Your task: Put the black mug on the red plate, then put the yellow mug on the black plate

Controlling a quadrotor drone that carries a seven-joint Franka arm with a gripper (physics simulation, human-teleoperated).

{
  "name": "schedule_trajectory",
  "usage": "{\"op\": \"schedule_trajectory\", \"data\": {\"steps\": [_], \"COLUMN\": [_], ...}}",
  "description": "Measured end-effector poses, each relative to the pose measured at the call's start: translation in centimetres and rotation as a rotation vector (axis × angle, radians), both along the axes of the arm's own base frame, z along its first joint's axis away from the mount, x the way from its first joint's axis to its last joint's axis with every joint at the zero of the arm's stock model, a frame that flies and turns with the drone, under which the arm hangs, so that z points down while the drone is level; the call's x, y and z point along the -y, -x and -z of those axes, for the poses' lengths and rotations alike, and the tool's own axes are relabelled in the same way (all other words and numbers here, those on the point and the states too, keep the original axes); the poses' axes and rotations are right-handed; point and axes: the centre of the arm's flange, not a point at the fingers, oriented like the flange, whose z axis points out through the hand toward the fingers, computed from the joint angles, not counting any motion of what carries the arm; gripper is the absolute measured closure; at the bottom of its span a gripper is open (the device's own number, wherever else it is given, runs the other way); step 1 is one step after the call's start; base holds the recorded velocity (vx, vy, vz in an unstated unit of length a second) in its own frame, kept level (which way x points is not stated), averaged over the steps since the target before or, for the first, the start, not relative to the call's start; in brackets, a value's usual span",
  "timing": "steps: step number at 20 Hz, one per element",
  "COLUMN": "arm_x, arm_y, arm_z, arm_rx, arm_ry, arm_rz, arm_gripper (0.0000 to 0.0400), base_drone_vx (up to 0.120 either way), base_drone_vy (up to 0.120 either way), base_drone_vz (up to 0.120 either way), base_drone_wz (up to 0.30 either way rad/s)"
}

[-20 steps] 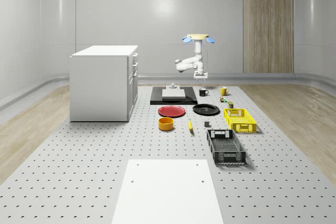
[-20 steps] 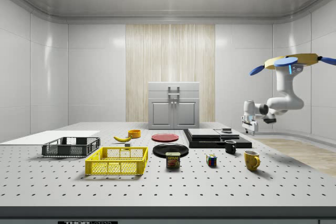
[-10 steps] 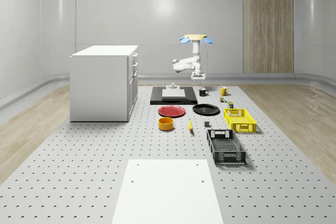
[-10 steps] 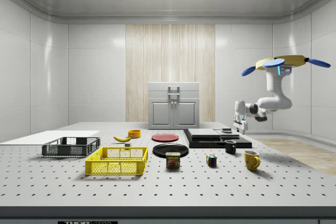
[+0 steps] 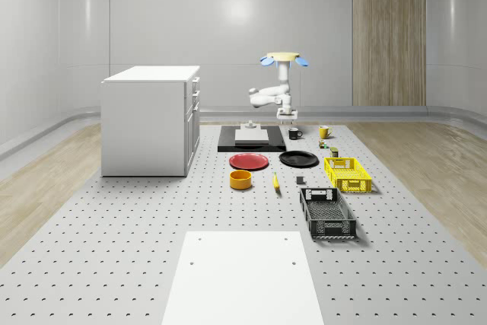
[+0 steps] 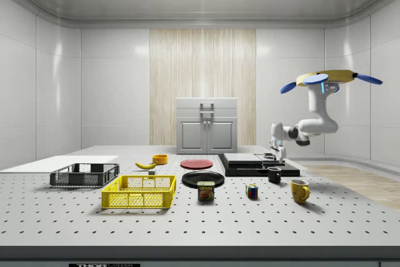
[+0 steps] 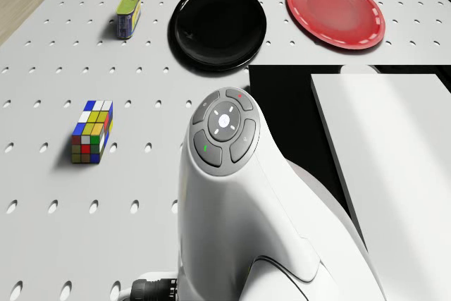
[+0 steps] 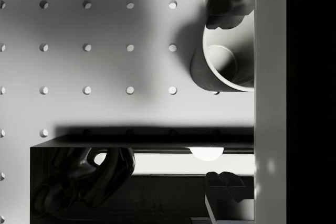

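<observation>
Drone hovering at upper right of the side view, behind the table's far end, arm bent down toward the black mug. Gripper poised just above that mug, apart from it; finger spacing cannot be told, nothing apparently held. Wrist view alone looks into the mug's open mouth, upright, beside the black slab's edge. Drone view adds red plate, black plate, Rubik's cube and can. Yellow mug upright, right of the black one.
</observation>
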Motion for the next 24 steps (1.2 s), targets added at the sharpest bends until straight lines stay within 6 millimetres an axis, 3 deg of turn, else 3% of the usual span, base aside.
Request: {"op": "schedule_trajectory", "data": {"steps": [6, 17, 24], "arm_x": [0.0, 0.0, 0.0], "arm_y": [0.0, 0.0, 0.0], "arm_z": [0.0, 0.0, -1.5], "arm_rx": [0.000, 0.000, 0.000], "arm_ry": [0.000, 0.000, 0.000], "arm_rz": [0.000, 0.000, 0.000], "arm_gripper": [0.0000, 0.0000, 0.0000], "base_drone_vx": [0.120, 0.000, 0.000], "base_drone_vy": [0.000, 0.011, 0.000], "base_drone_vz": [-0.027, -0.015, 0.000], "base_drone_wz": [0.000, 0.000, 0.000]}}
